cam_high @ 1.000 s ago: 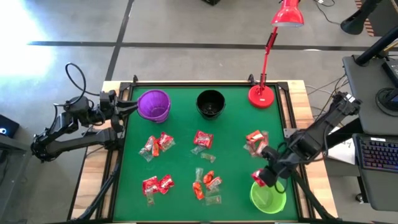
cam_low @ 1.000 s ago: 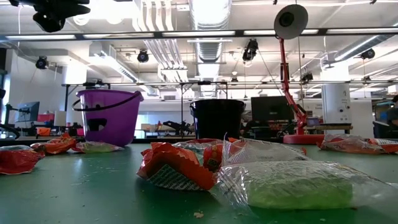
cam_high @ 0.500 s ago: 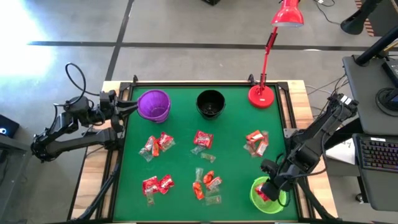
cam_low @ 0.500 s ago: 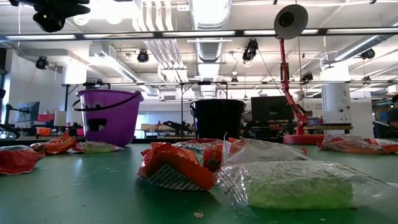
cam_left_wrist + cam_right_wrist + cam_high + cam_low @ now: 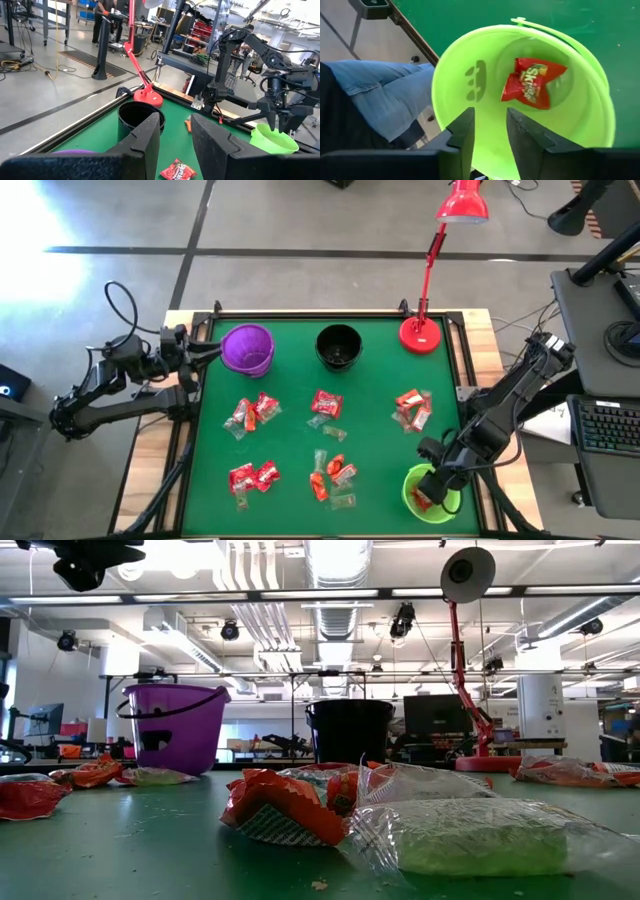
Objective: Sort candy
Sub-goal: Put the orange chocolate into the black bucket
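Note:
Wrapped candy lies in small heaps on the green table: (image 5: pixel 250 413), (image 5: pixel 326 406), (image 5: pixel 411 408), (image 5: pixel 252 477), (image 5: pixel 332 475). My right gripper (image 5: pixel 432 492) hangs open above the green cup (image 5: pixel 410 492) at the near right, fingers slanting down into its mouth. One red candy (image 5: pixel 530 82) lies on the bottom of the green cup (image 5: pixel 465 75), clear of the fingers. My left gripper (image 5: pixel 205 348) waits open at the table's far left, next to the purple cup (image 5: pixel 247 348), with nothing between its fingers (image 5: pixel 175 125).
A black cup (image 5: pixel 338 346) stands at the far middle, and a red desk lamp (image 5: pixel 421 332) at the far right. A person's leg in jeans (image 5: pixel 375 90) shows just beyond the table edge by the green cup. Bare green table lies between the candy heaps.
My right gripper has gone toward the table's near edge and a little down, from beside the green cup to over its mouth. It has let go of the red candy that it carried, and the candy now lies in the cup.

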`<state>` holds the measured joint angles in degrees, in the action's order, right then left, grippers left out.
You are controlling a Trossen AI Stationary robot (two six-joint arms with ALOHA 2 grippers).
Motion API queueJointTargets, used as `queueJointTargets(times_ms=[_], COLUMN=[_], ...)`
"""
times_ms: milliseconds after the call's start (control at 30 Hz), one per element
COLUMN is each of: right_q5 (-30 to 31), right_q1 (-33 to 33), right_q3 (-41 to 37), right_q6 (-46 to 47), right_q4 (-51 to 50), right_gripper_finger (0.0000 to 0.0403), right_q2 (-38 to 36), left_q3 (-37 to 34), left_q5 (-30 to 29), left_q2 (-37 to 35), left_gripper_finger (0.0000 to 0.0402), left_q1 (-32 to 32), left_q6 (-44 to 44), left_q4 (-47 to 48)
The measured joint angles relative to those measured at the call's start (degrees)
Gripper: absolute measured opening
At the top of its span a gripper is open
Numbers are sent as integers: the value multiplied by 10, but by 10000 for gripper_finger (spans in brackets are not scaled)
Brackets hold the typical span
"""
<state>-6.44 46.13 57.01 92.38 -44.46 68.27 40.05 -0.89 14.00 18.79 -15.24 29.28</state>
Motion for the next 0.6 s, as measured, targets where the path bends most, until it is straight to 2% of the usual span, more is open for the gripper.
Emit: queueJointTargets(times_ms=[167, 333, 433, 600], right_q5=[20, 88, 145, 289], right_q1=[0, 0, -4, -33], right_q3=[0, 0, 0, 0], right_q6=[0, 0, 0, -36], right_q4=[-27, -36, -40, -50], right_gripper_finger=[132, 141, 141, 137], right_q2=[-2, -2, -3, -6], left_q3=[0, 0, 0, 0], left_q5=[0, 27, 31, 38], left_q2=[0, 0, 0, 3], left_gripper_finger=[106, 138, 159, 167], left_q1=[0, 0, 0, 0], left_q6=[12, -1, -16, -58], left_q4=[-3, -11, -14, -11])
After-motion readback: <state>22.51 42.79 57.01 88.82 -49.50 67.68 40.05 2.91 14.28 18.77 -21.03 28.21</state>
